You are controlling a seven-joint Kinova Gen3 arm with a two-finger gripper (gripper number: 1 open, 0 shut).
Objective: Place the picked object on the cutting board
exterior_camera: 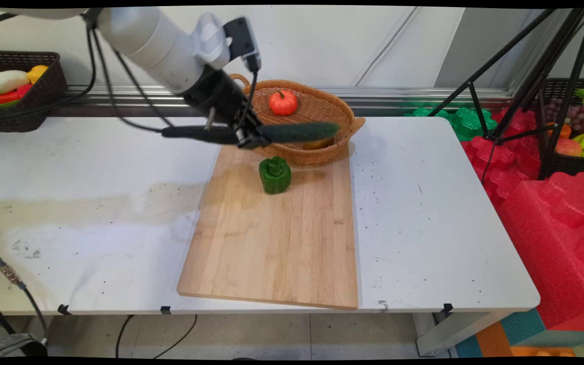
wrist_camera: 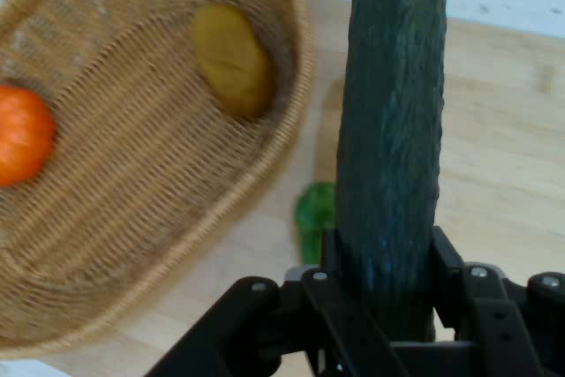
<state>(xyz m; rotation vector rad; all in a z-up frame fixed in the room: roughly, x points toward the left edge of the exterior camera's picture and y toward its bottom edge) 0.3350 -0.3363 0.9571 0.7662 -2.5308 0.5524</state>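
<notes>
Dark green and long, a cucumber (exterior_camera: 251, 134) lies level in the air, pinched across its middle by the black fingers (wrist_camera: 446, 262) of the gripper (exterior_camera: 249, 138). Its one end reaches over the near rim of the wicker basket (exterior_camera: 322, 109); the other end points away from the basket, above the white surface (exterior_camera: 424, 203). In the hand view the cucumber (wrist_camera: 393, 121) rises up the picture and is cut off at the top edge, and the fingers press on both of its sides.

Inside the basket sits an orange pumpkin (exterior_camera: 283, 102), towards the far side. A yellowish potato (wrist_camera: 232, 59) lies near the basket's near wall; in the main view only a small part of it shows below the cucumber.

The basket's near edge rests on the far end of a wooden cutting board (exterior_camera: 277, 243). A green bell pepper (exterior_camera: 275, 175) stands on the board just in front of the basket. In the hand view the cucumber hides most of the pepper (wrist_camera: 315, 214).
</notes>
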